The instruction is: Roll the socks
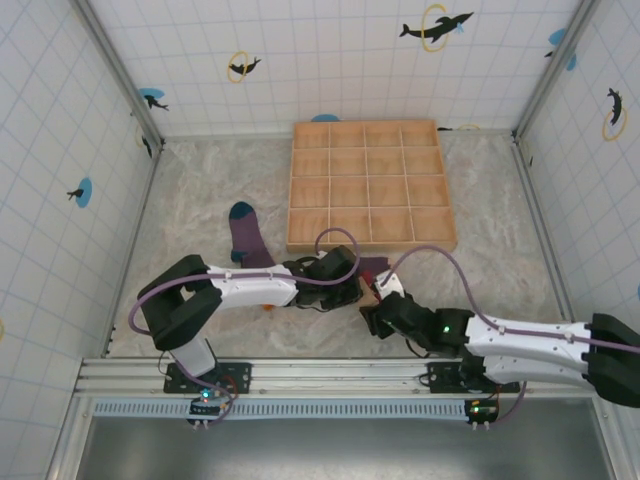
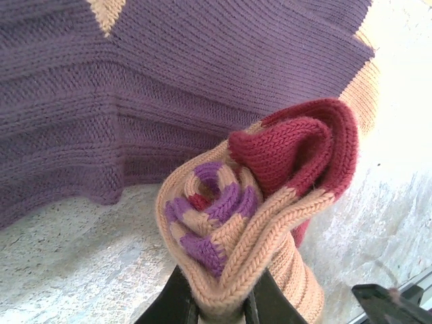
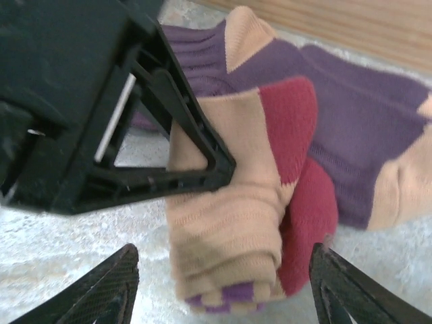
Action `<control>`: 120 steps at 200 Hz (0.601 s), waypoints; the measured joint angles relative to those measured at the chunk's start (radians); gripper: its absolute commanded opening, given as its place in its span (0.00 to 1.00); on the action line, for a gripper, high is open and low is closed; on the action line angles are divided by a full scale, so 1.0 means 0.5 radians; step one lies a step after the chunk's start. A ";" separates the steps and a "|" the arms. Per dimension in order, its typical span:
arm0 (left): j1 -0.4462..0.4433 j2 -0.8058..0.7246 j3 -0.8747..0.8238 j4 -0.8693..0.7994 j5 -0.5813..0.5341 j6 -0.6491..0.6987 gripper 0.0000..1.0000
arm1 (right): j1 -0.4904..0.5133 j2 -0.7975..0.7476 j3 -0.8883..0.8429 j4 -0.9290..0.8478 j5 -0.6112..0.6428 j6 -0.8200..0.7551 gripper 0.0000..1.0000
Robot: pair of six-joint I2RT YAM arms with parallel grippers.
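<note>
One tan sock roll (image 2: 256, 223), clamped in left gripper (image 2: 223, 307), likely to stop it unwinding; right gripper (image 3: 223, 277) open astride it, gripping nothing; purple sock (image 2: 169, 67) on bench (image 2: 61, 270) just behind.

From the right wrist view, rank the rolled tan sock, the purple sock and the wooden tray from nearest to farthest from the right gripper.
1. rolled tan sock: between the open fingers of the right gripper.
2. purple sock: flat just behind the roll, toward the upper right.
3. wooden tray: along the top edge, beyond both socks.
</note>
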 measured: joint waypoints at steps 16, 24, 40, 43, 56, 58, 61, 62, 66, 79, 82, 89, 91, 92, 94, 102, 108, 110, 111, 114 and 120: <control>0.001 -0.001 0.010 -0.027 0.008 0.019 0.00 | 0.014 0.164 0.069 0.029 0.090 -0.049 0.65; 0.000 -0.001 0.011 -0.033 0.008 0.025 0.00 | 0.014 0.230 0.089 0.038 0.123 -0.063 0.64; 0.001 -0.002 0.011 -0.039 0.009 0.031 0.00 | 0.012 0.344 0.103 0.057 0.162 -0.080 0.61; 0.001 -0.002 0.011 -0.040 0.008 0.032 0.00 | 0.009 0.360 0.103 0.060 0.163 -0.083 0.59; 0.001 -0.002 0.011 -0.047 0.008 0.033 0.00 | -0.002 0.403 0.103 0.094 0.148 -0.085 0.51; 0.001 -0.002 0.011 -0.047 0.008 0.034 0.00 | -0.004 0.405 0.103 0.098 0.143 -0.089 0.50; 0.002 -0.002 0.011 -0.047 0.008 0.034 0.00 | -0.008 0.410 0.103 0.112 0.134 -0.078 0.48; 0.002 -0.002 0.011 -0.047 0.008 0.034 0.00 | -0.014 0.414 0.102 0.115 0.127 -0.085 0.46; 0.002 -0.002 0.011 -0.047 0.007 0.034 0.00 | -0.020 0.416 0.102 0.131 0.105 -0.076 0.42; 0.006 -0.002 0.011 -0.044 0.005 0.034 0.00 | -0.051 0.418 0.093 0.176 0.041 -0.057 0.30; 0.006 -0.002 0.011 -0.043 0.004 0.034 0.00 | -0.059 0.417 0.089 0.181 0.027 -0.075 0.27; 0.011 -0.002 0.011 -0.043 0.000 0.034 0.00 | -0.081 0.413 0.070 0.220 -0.019 -0.060 0.23; 0.012 -0.002 0.011 -0.043 0.000 0.034 0.00 | -0.088 0.410 0.061 0.240 -0.034 -0.037 0.22; 0.012 -0.002 0.011 -0.043 0.000 0.034 0.00 | -0.092 0.409 0.057 0.248 -0.038 -0.031 0.21; 0.014 -0.002 0.011 -0.043 0.001 0.035 0.00 | -0.101 0.404 0.047 0.259 -0.053 -0.037 0.20; 0.017 -0.002 0.011 -0.043 0.000 0.040 0.04 | -0.134 0.379 0.010 0.312 -0.101 -0.020 0.16; 0.019 -0.002 0.011 -0.043 0.000 0.043 0.08 | -0.165 0.352 -0.025 0.360 -0.147 0.002 0.14; 0.019 -0.002 0.010 -0.042 0.000 0.045 0.10 | -0.175 0.339 -0.037 0.372 -0.163 0.000 0.14; 0.019 -0.002 0.010 -0.041 0.000 0.046 0.11 | -0.179 0.335 -0.041 0.380 -0.175 0.002 0.14; 0.019 -0.002 0.010 -0.038 0.000 0.048 0.14 | -0.196 0.318 -0.060 0.398 -0.192 0.007 0.12; 0.019 -0.003 0.010 -0.036 0.000 0.050 0.20 | -0.235 0.281 -0.105 0.450 -0.253 0.026 0.11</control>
